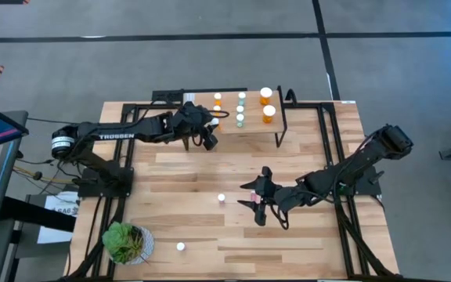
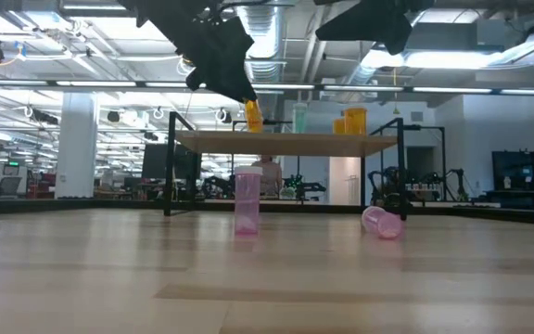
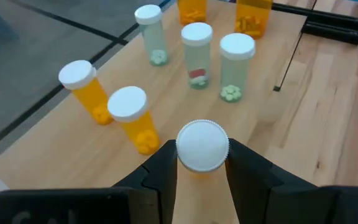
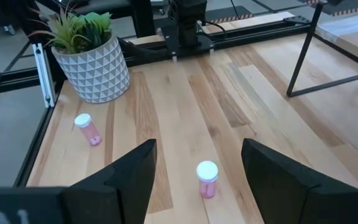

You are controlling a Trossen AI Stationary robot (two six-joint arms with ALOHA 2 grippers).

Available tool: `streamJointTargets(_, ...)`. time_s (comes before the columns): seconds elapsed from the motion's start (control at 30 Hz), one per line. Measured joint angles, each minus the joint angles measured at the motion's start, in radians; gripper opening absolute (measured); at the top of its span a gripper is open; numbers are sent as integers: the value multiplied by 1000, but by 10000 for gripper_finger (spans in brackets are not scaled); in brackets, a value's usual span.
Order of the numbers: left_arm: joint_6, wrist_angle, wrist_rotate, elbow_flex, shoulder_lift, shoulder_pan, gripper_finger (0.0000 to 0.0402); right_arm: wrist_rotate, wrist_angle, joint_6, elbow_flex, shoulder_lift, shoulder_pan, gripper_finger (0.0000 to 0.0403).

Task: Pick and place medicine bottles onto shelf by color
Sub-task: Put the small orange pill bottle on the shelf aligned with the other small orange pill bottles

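Note:
The shelf [image 1: 249, 129] stands at the table's far middle. On its wood top stand two small orange bottles [image 3: 82, 87] [image 3: 132, 118], three pale green ones [image 3: 196, 56] and two wide orange ones [image 1: 265, 95]. My left gripper [image 3: 201, 171] is over the shelf's left near part, shut on another small orange bottle [image 2: 253, 116]. My right gripper [image 1: 261, 205] hovers open over the table's middle. Below it a pink bottle [image 2: 382, 223] lies on its side. Two pink bottles [image 4: 207, 178] [image 4: 87, 129] stand upright on the table. My left gripper pinches the orange bottle between its two fingers [image 3: 160, 168], on the body's sides just under the white cap [image 3: 202, 145]. The fingers slant down from the table's left. The bottle stays nearly upright, cap up, low over the shelf top; whether its base touches the plank, I cannot tell.
A potted plant in a white pot [image 1: 124, 243] stands at the table's near left corner. The shelf's black legs [image 4: 316, 50] rise from the table behind my right gripper. Bare wood lies between the shelf and the pink bottles.

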Motion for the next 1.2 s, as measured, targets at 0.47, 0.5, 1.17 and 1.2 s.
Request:
streamJointTargets(0.47, 8, -89, 105, 79, -1, 29, 103, 0, 0, -2, 0, 0, -15, 260)
streamJointTargets(0.5, 11, -109, 95, 95, -1, 25, 103, 0, 0, -2, 0, 0, -16, 260)
streamJointTargets(1.17, 7, -290, 63, 255, 152, 12, 103, 3, -4, -2, 0, 0, -16, 260)
streamJointTargets(1.2, 8, -296, 60, 261, 159, 12, 103, 3, -4, -2, 0, 0, -16, 260)
